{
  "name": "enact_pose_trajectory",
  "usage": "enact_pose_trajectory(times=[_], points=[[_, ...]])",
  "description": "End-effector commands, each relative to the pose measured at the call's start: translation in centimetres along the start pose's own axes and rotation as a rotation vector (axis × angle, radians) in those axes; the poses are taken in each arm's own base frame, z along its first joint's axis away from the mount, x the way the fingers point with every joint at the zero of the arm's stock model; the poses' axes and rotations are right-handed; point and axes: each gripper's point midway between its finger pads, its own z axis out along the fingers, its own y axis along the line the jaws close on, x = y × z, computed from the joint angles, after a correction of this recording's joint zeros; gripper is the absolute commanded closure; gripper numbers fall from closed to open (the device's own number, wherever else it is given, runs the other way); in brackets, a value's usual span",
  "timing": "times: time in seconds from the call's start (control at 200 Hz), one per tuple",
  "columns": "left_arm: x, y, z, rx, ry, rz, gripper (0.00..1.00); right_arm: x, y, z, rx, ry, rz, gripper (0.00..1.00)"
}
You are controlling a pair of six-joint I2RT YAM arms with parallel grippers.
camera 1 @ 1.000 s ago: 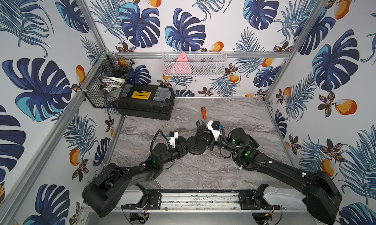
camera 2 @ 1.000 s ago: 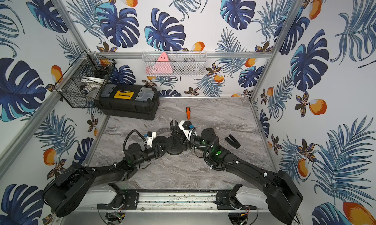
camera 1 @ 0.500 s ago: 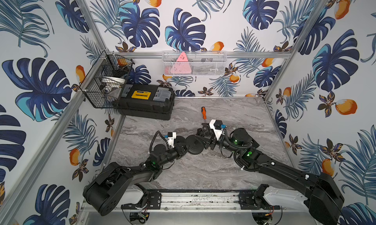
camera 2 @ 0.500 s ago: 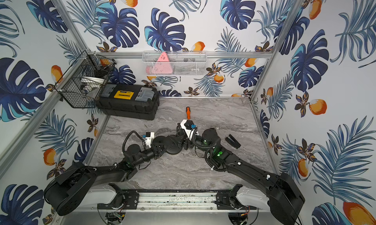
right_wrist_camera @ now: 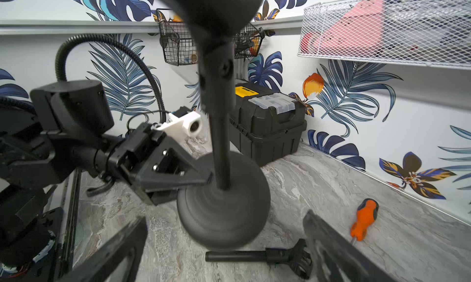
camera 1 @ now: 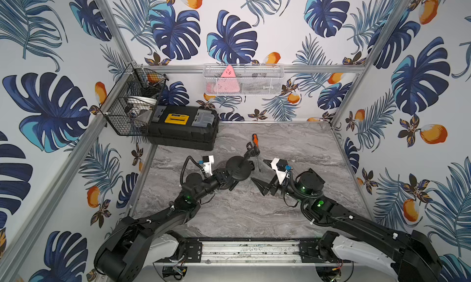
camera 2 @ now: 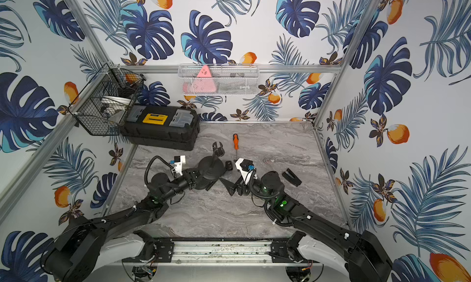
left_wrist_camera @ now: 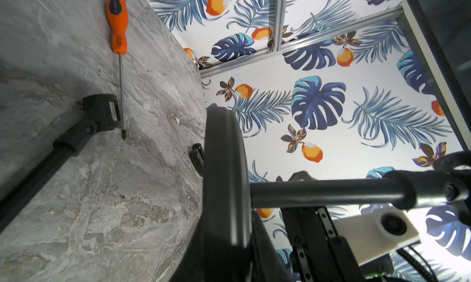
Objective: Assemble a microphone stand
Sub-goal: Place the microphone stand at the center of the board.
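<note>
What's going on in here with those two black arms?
Two robot arms are putting a microphone stand together. The left arm's fingers are clamped on the edge of the stand's round base, with the pole upright in it. The right arm's fingers are open beside the pole, holding nothing. An orange screwdriver and a loose black rod piece lie on the table.

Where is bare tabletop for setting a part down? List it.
Free: the front marble between left arm and right arm, up to the rail; the back right, past the screwdriver. Crowded: the middle, around the stand base.
</note>
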Motion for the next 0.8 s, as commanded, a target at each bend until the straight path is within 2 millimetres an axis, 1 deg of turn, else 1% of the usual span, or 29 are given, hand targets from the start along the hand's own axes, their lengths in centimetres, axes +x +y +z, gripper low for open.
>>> enact_pose_trajectory(times=[0.0, 0.085, 0.185, 0.31, 0.405, 0.545, 0.6, 0.711, 0.791], points=[[-2.4, -1.4, -0.1, -0.034, -0.043, 0.113, 1.0, 1.4, -0.4, -0.7, 0.025, 0.03, 0.045, 0.0], [-4.9, -2.1, -0.4, -0.131, -0.085, 0.214, 1.0, 2.6, -0.4, -1.1, 0.029, 0.052, 0.056, 0.01], [-8.2, -3.9, -0.7, -0.21, -0.135, 0.326, 1.0, 3.8, -0.3, -1.7, 0.031, 0.079, 0.063, 0.01], [-11.9, -6.2, -1.0, -0.308, -0.167, 0.443, 1.0, 4.3, -0.3, -2.2, 0.031, 0.095, 0.059, 0.01], [-14.1, -7.8, -1.5, -0.376, -0.205, 0.527, 1.0, 4.6, -0.3, -2.4, 0.034, 0.106, 0.053, 0.01], [-15.9, -9.5, -2.1, -0.454, -0.24, 0.614, 1.0, 5.3, 0.1, -2.4, 0.012, 0.136, 0.045, 0.02], [-16.4, -9.9, -2.5, -0.476, -0.257, 0.633, 1.0, 5.6, -0.2, -2.2, 0.026, 0.143, 0.058, 0.03], [-16.7, -10.6, -3.0, -0.493, -0.275, 0.651, 1.0, 6.3, -0.5, -2.0, 0.041, 0.167, 0.078, 0.03], [-16.7, -10.8, -2.9, -0.485, -0.27, 0.646, 1.0, 6.1, -0.7, -1.8, 0.053, 0.166, 0.091, 0.03]])
